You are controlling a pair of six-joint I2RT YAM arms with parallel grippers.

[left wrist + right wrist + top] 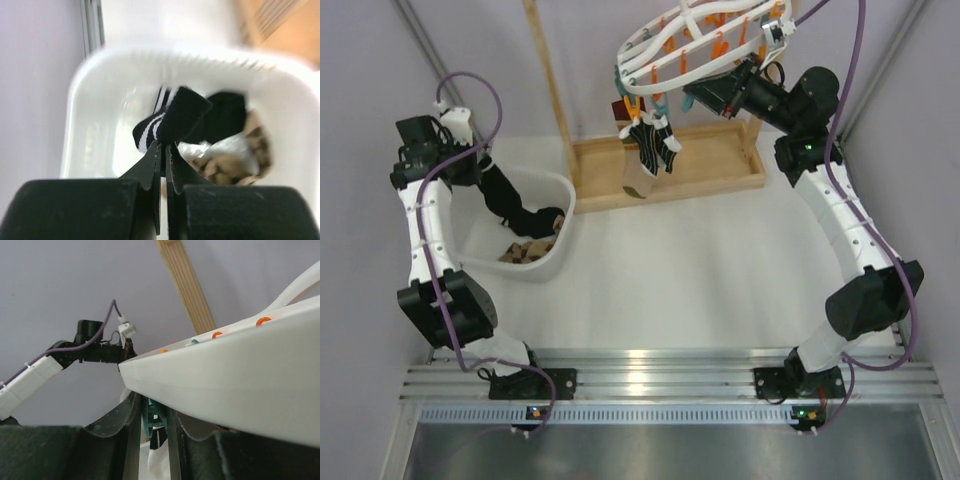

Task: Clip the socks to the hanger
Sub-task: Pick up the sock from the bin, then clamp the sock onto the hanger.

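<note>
At the left of the overhead view, the left gripper (164, 150) has its jaws pressed fully together on a black banded sock (170, 117). The sock hangs from the tips over the white tub (95, 70) at the middle left. More socks, dark and tan-patterned, lie in the tub's right half (the wrist view is blurred, so how much fabric is caught I cannot tell). I judge the step in hand to be fetching the next sock: it is gripped but not yet brought to the hanger.

In the upper middle, the hung socks (650, 145) already dangle from pegs, in front of the wooden stand (670, 170). Above them, running to the upper right, the hanger (690, 40) sits tilted. The right gripper (152, 407) is tucked under its rim, jaws drawn narrow on either side of a teal peg (151, 425), apparently squeezing it.

The next move calls for lifting the banded sock clear of the tub and carrying it up and to the right. Its cuff then has to go into that peg's mouth while the right gripper holds the peg open, and only then should the left let go.

No brand, label or writing can be read anywhere.
</note>
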